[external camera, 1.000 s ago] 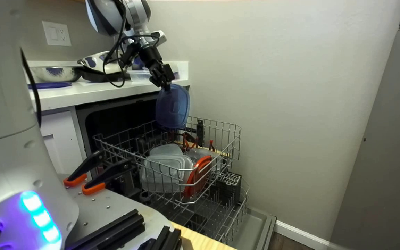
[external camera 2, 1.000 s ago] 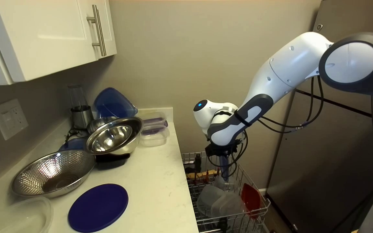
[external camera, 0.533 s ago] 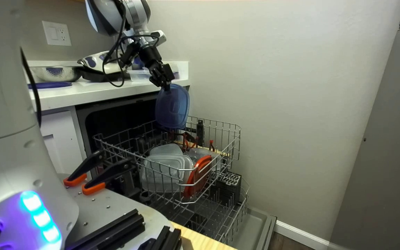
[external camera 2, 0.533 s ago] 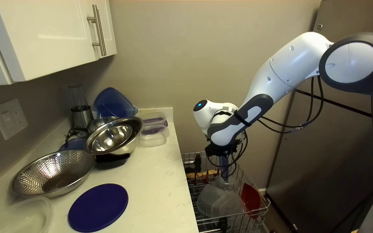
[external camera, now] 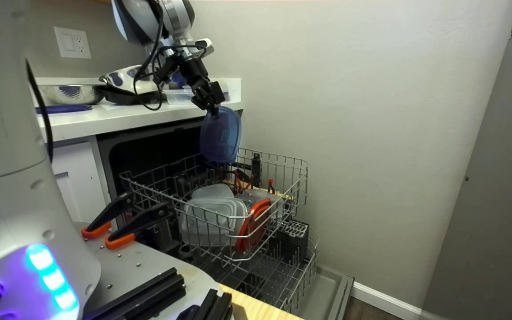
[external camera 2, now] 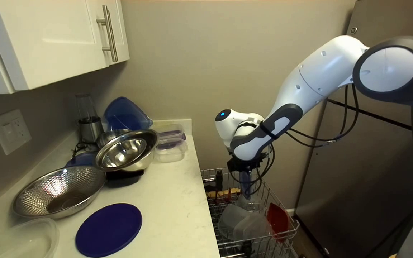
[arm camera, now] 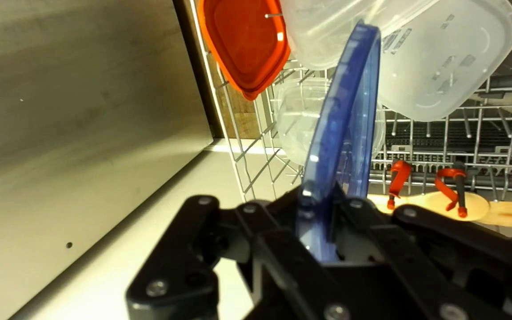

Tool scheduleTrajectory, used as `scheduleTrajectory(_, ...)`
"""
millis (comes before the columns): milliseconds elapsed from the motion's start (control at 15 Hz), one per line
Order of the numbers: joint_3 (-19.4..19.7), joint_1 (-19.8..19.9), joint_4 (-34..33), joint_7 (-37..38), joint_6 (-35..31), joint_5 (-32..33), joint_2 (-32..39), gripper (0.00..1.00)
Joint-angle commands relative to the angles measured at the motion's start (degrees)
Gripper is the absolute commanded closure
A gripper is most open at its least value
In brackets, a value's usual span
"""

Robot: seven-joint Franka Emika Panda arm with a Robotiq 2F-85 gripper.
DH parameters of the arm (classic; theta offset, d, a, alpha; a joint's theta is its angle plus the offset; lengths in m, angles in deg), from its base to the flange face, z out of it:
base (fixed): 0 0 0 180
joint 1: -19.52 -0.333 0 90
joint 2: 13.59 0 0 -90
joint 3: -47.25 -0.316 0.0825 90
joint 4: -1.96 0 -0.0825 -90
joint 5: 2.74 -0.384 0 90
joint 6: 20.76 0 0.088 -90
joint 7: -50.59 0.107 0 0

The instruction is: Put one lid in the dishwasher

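The medium-blue lid [external camera: 221,137] hangs on edge from my gripper [external camera: 214,112], which is shut on its upper edge. It shows nearly edge-on in an exterior view, where the lid [external camera 2: 245,184] is partly behind cables. In the wrist view the lid [arm camera: 342,111] stands between the fingers and points away from the camera. The dishwasher [external camera: 149,153] is open, with its upper wire rack [external camera: 300,178] pulled out. The lid's lower edge is over the back part of that rack; whether it touches any wire, I cannot tell.
Clear containers [external camera: 214,218] and an orange-red lid [external camera: 252,224] occupy the rack's front. A wooden utensil [arm camera: 451,206] with red clips lies farther back. Beside the rack is the counter edge [external camera 2: 206,208], with bowls and a dark blue round lid [external camera 2: 108,229]. A wall [external camera: 349,133] borders the opposite side.
The gripper and lid have risen very slightly, and the lid has turned a little, its lower end shifting toward the counter. The grip stays the same.
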Motion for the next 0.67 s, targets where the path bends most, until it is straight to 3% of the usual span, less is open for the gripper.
scheduleTrajectory(0, -0.3, 2.9, 1.5, -7.5, -4.0, -0.3, -1.4, 0.96)
scheduleTrajectory(600, 3.2, 9.1, 4.5, -14.9, -10.9, -3.3, -0.2, 0.96)
